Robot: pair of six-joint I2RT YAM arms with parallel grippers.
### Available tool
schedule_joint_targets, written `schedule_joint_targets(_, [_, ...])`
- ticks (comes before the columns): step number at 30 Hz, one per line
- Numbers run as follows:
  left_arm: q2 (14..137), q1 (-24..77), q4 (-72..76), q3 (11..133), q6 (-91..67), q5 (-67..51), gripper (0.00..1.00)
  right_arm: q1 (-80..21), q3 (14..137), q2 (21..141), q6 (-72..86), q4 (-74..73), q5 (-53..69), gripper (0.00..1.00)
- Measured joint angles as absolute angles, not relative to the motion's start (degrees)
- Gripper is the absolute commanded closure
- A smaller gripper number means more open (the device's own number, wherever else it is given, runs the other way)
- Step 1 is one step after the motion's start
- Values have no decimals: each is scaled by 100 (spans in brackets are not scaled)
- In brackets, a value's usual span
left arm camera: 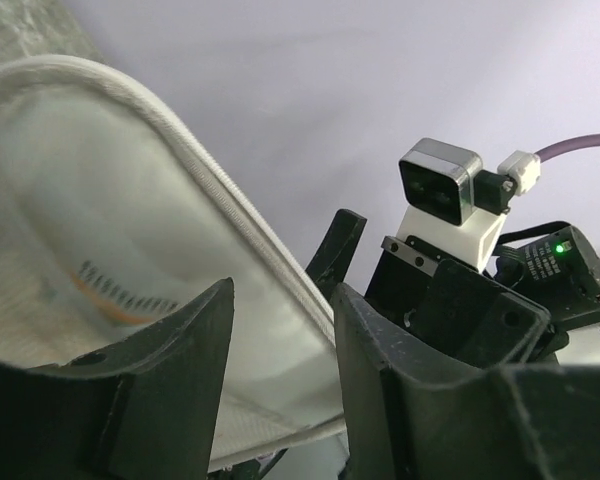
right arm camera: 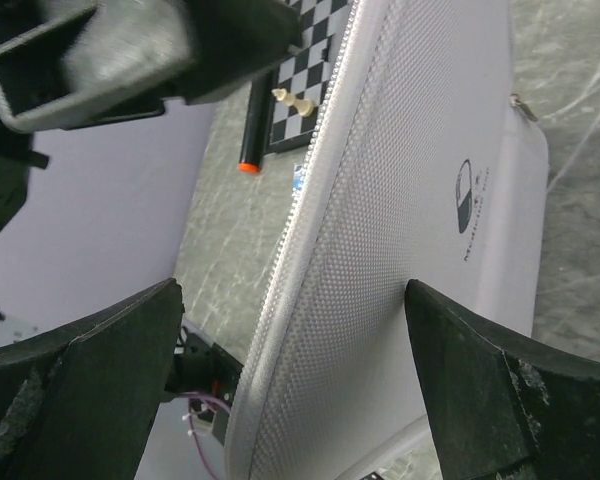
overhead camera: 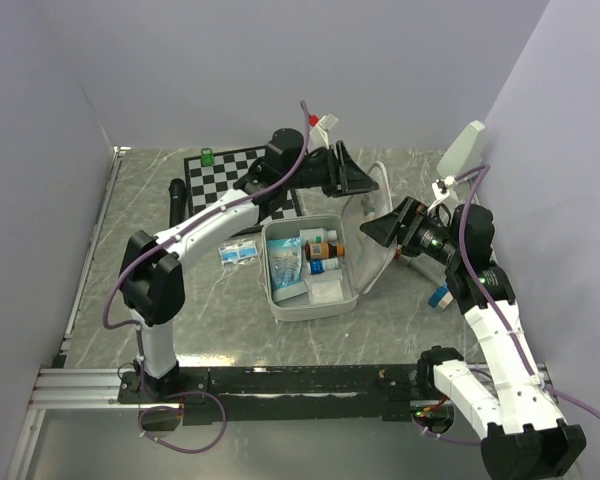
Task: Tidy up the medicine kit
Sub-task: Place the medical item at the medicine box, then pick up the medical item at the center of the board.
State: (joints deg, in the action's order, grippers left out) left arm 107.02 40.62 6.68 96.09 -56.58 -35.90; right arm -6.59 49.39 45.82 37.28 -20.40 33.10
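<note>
Astride medicine kit lid, right hand

medicine kit | pill logo on lid | lettering beside it illegible

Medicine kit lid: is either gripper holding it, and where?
Left gripper is at the lid's inner side; grip cannot be told. Right gripper open astride the lid rim, holds nothing.
</note>
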Motion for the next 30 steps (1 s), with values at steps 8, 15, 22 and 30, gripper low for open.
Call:
schedule_joint_targets(8, [11061, 4397, 71, 9907, -5319, -3420, 57, -657, 4923, 4504, 3723, -2014, 3420, 2])
schedule_joint_targets(15, [10737, 4359, -49, 9146, -5092, -3044, 21, -648, 4847, 4482, 3723, -1966, 3503, 1])
schedule_joint_targets(22, [9024, 4104, -373, 8969, -4700, -2150, 4, -648, 4847, 4495, 3723, -1920, 3546, 1])
schedule_joint_targets(30, [5590, 3483, -867, 6259, -4755, 307, 6, -650, 4829, 4508, 3726, -1859, 3551, 1])
